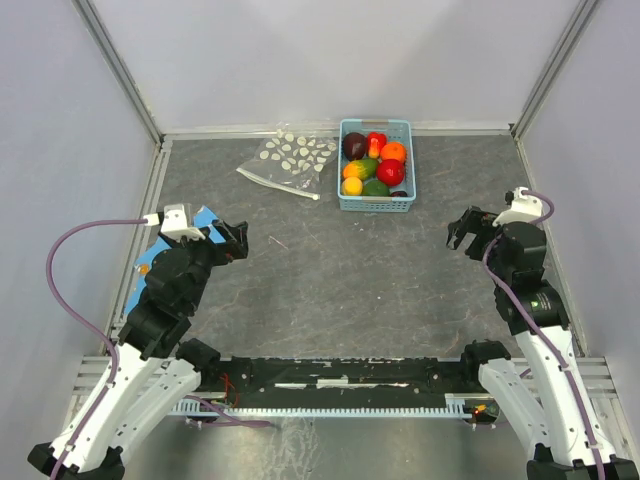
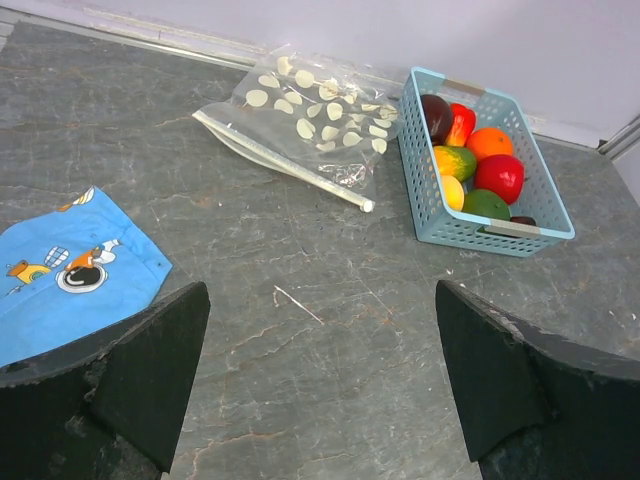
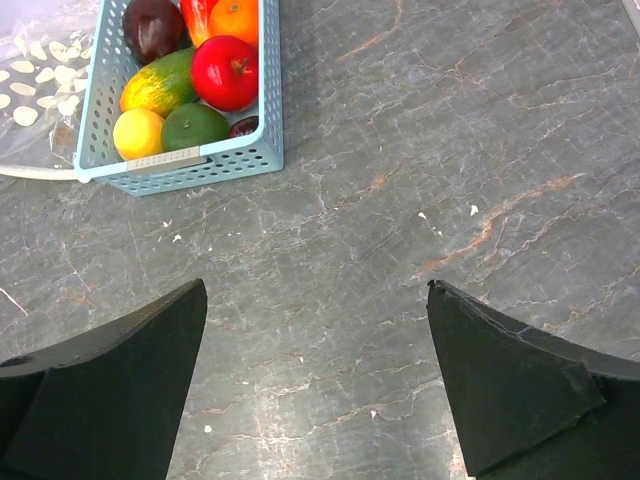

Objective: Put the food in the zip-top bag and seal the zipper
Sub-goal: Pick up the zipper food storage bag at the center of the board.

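The tabletop [image 1: 330,290] was a dark grey, stone-look sheet, veined with paler grey and rusty streaks and dotted with small white flecks. Plain pale lilac-grey panels [image 1: 330,55] closed it in at the back and on both sides. Aluminium posts [image 1: 118,70] slanted up at the far corners, and a pale rail [image 1: 460,127] ran along the back edge. The light was soft and even.

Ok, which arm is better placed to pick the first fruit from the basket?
Right, probably: the light-blue basket of toy fruit sits nearer the right arm, whose jaws are open; the zip-top bag lies on the left arm's side.
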`<state>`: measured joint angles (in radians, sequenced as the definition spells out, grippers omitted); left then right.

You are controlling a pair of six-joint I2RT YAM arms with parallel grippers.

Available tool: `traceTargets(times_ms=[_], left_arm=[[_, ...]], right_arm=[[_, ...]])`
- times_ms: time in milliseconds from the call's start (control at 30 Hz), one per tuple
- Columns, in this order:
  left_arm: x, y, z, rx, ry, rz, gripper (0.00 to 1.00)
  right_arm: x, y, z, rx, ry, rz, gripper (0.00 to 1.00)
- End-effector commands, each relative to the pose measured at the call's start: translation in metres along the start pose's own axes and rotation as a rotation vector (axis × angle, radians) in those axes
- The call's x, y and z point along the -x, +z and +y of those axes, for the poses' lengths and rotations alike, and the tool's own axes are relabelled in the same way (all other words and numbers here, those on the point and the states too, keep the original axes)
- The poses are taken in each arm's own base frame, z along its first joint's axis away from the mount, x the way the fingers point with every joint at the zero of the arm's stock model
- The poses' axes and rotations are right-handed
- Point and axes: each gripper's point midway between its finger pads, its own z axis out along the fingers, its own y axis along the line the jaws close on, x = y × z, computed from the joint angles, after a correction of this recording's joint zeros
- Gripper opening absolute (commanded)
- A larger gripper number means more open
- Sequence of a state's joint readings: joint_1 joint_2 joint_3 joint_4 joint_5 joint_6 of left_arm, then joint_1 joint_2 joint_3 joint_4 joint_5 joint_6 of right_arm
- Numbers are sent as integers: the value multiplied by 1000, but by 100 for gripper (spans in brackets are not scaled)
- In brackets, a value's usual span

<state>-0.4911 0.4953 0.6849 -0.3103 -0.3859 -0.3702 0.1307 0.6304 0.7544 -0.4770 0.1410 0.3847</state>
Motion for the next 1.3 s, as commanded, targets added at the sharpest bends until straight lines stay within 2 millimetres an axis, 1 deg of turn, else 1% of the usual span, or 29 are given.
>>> traceTargets(times_ms=[0, 200, 433, 600, 700, 867, 967, 1100, 1267], left_arm=[[14, 3, -6, -7, -56, -54, 100], [12, 6, -5, 1, -61, -49, 100], [2, 16, -8, 12, -91, -18, 99], [-9, 28, -15, 6, -119, 23, 100], [-11, 40, -22, 7, -158, 36, 100], [-22, 67, -39, -18, -251, 54, 100], [-37, 93, -44, -10, -344, 83, 100], [-48, 125, -32, 18, -510, 86, 98], [-53, 163, -11, 10, -685, 38, 96]], right_arm=[[19, 1, 4, 13, 10, -78, 99], [18, 2, 5, 21, 10, -80, 99], [13, 5, 8, 35, 17, -63, 99], [6, 8, 13, 65, 32, -44, 99], [3, 9, 17, 84, 50, -31, 99], [2, 11, 23, 115, 52, -21, 99], [2, 13, 26, 128, 52, -21, 99], [-1, 17, 30, 150, 56, -19, 99], [-3, 19, 33, 172, 61, -20, 99]])
